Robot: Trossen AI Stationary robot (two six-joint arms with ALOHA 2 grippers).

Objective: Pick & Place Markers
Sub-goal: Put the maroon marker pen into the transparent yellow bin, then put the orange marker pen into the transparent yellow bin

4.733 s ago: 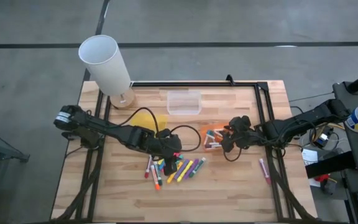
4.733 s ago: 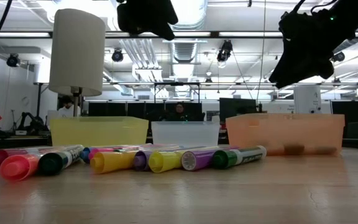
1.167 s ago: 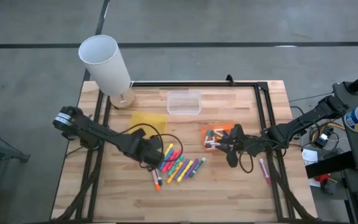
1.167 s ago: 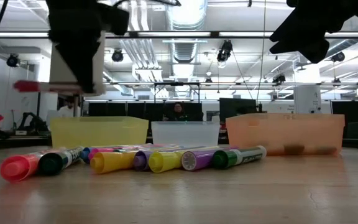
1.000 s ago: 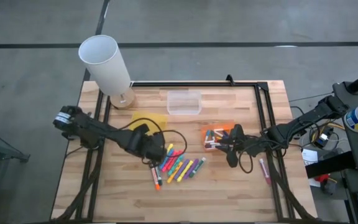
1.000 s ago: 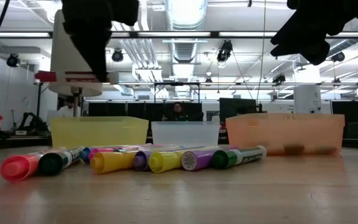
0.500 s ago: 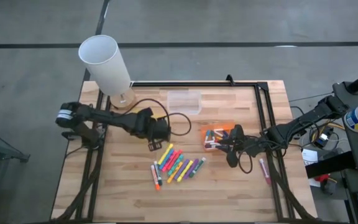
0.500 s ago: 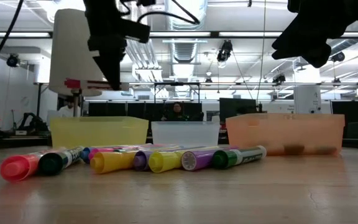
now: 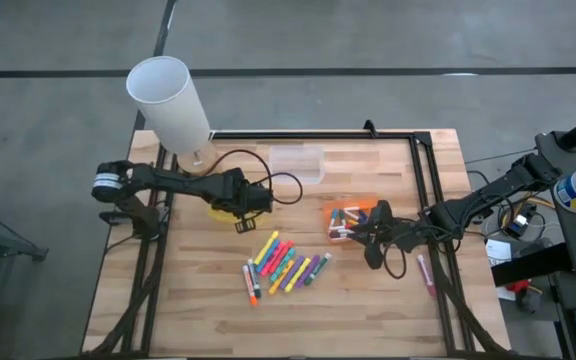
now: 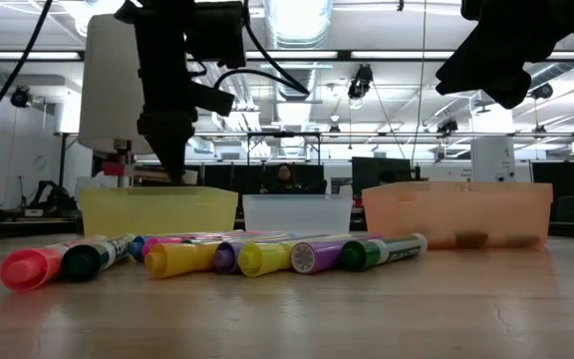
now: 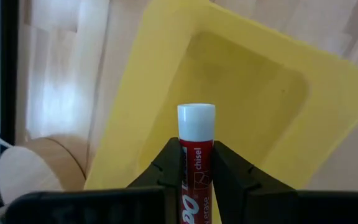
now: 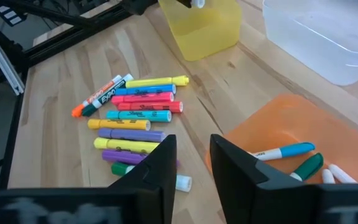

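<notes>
Left wrist view: left end effector [image 11: 196, 163] clamps a red marker [image 11: 196, 155] above yellow tray [image 11: 328, 118].

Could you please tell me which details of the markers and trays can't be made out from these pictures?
- Red marker in the left gripper: the fingers cover its lower barrel in the left wrist view.
- Orange tray: its frosted wall blurs the contents in the low view.
- Loose markers: labels too small in the high view.
- Right gripper: nothing shows between its fingers; the bases are cut off by the picture edge.
</notes>
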